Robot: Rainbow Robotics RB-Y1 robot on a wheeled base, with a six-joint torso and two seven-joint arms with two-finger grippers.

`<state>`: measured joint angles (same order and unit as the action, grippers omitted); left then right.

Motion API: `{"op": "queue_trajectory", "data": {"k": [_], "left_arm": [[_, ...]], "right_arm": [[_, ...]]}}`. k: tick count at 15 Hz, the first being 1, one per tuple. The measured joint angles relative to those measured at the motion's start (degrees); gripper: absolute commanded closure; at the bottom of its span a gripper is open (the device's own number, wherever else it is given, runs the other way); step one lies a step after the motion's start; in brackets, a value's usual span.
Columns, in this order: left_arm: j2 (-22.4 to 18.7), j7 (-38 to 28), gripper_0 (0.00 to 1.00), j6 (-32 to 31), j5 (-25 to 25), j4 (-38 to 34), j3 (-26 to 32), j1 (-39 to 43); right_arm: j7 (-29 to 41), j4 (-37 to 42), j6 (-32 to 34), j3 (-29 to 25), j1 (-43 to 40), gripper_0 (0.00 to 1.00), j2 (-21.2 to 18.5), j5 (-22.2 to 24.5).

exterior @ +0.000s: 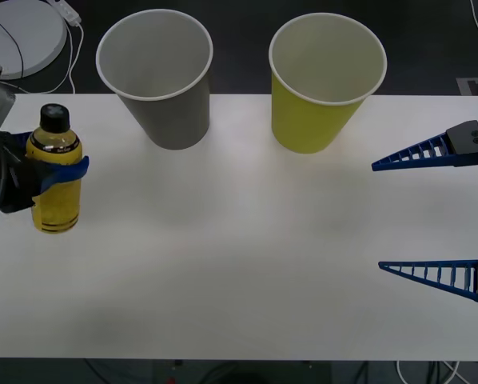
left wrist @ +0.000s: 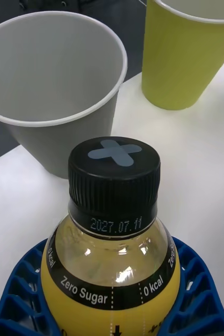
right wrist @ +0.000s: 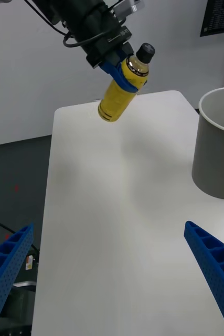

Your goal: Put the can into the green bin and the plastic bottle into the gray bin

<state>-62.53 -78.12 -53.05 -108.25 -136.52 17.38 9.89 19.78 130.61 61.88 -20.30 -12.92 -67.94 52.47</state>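
Gripping the plastic bottle around its yellow-labelled body, the left gripper sits at the desk's left edge, its blue ribbed fingers wrapped close against both sides of the label. The bottle stands upright in the front view, black screw cap on top; from the right wrist view it is seen lifted clear of the desk — a gap shows between its base and the white surface. On the cap is a pale cross mark, on the neck band a printed date, and lower down the words "Zero Sugar" and "0 kcal".

Beyond the bottle, toward the far edge of the desk, stands the gray bin, upright with its white rim and pale inside open to view. Beside it, to the robot's right, stands the green bin, also upright; the two are near each other but apart. From the left wrist view the gray bin lies just past the cap and the green bin farther off.

The right gripper waits at the desk's right side, well apart from both bins, its two blue fingers spread wide with nothing between them.

A white round object with a cable lies on the dark floor beyond the desk's far left corner.
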Motion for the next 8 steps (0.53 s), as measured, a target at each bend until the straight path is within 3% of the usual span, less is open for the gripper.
{"op": "queue_trajectory", "data": {"k": [3, 8], "left_arm": [[-3.4, 1.3, 1.0, -5.7, 4.4, 3.4, 0.8, -5.2], [-6.9, 1.5, 1.0, -12.0, 7.0, 7.6, 0.4, -12.1]], "right_arm": [[0.0, 0.0, 0.0, 0.0, 0.0, 0.0, 0.0, 0.0], [0.0, 0.0, 0.0, 0.0, 0.0, 0.0, 0.0, 0.0]]}}
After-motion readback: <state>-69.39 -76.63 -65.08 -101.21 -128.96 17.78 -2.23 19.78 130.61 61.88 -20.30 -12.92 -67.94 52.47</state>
